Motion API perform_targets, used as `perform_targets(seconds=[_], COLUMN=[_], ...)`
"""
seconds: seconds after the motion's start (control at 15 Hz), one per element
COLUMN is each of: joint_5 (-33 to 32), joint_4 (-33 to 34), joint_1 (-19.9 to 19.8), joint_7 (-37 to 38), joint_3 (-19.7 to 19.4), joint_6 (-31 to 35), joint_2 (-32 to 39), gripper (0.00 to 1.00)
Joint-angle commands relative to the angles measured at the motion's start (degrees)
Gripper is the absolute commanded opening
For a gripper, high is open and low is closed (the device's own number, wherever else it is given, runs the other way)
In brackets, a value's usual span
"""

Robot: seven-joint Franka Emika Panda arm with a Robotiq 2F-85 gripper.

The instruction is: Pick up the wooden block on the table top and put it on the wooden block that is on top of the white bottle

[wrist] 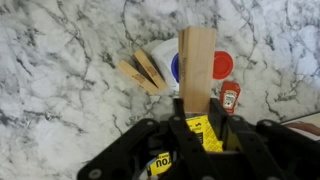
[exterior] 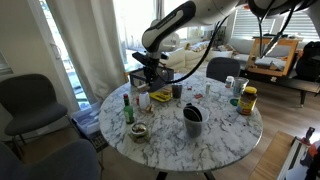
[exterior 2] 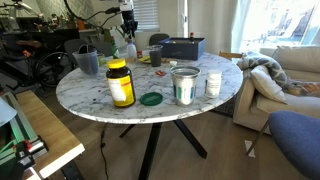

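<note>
The long pale wooden block (wrist: 197,65) is clamped at 1 end by the black gripper (wrist: 197,108); judged light, stiff, smooth, it is best held across flat faces.

Wrist view, 12 = frame top: long wooden block (wrist: 197,62) is sticking up at centre, clamped in the gripper (wrist: 197,105). Two small wooden blocks (wrist: 140,72) are lying side by side at its 9 o'clock, and a sauce packet (wrist: 230,98) is sitting at its 4 o'clock. In an exterior view the jar (exterior 2: 120,83) is sitting at the table's (exterior 2: 80,90) 8 o'clock near the rim, lid (exterior 2: 151,98) is lying at the jar's 4 o'clock, can (exterior 2: 184,85) is standing at its 3 o'clock, and box (exterior 2: 182,47) is sitting at 1 o'clock by the far edge.
</note>
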Motion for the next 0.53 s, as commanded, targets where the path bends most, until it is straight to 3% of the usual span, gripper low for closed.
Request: perform_targets(seconds=[0.0,0.47], joint_5=[-0.8,-0.8], joint_4=[1.7,2.9], joint_1=[0.3,0.3], joint_7=[1.3,1.2], joint_3=[-0.3,-0.2], joint_6=[-0.2,-0.7], joint_2=[1.3,2.2], gripper=[0.08,0.08])
